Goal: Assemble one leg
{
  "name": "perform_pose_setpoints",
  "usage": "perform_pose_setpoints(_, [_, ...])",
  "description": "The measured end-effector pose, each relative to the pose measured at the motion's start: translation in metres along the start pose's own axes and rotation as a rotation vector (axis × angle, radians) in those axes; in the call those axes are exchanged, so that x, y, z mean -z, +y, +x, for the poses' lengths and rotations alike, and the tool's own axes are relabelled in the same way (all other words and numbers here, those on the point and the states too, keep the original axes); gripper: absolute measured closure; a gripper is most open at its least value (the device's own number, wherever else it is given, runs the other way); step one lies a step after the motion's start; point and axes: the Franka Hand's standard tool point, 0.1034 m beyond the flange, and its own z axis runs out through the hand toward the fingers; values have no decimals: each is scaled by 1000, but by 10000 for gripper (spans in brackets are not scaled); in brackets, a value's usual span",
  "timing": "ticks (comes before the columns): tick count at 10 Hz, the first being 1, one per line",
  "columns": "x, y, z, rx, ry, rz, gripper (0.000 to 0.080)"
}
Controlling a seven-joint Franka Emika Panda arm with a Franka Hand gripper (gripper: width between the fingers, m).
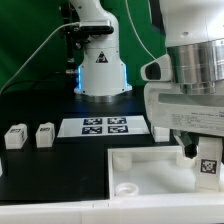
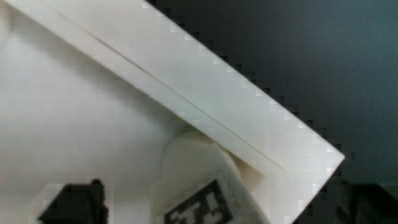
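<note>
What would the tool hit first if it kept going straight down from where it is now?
Most likely the leg between its fingers, then the white tray beneath it. The tool stands open; depth is hard to judge.

The large white tray-like part [image 2: 107, 110] fills the wrist view, its raised edge running diagonally to a corner. A dark fingertip [image 2: 75, 203] and a tagged leg [image 2: 199, 205] show beneath.

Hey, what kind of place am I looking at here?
Probably a robotics lab test bench: a black table before a green backdrop, a marker board of printed tags, and a second robot base behind.
</note>
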Motion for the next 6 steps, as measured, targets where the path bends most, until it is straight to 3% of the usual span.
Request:
perform_pose_setpoints(2, [8, -8, -1, 323, 9, -87, 151])
perform_pose_setpoints(5, [7, -7, -2, 349, 9, -92, 163])
perform_pose_setpoints(6, [7, -8, -3, 290, 9, -88, 350])
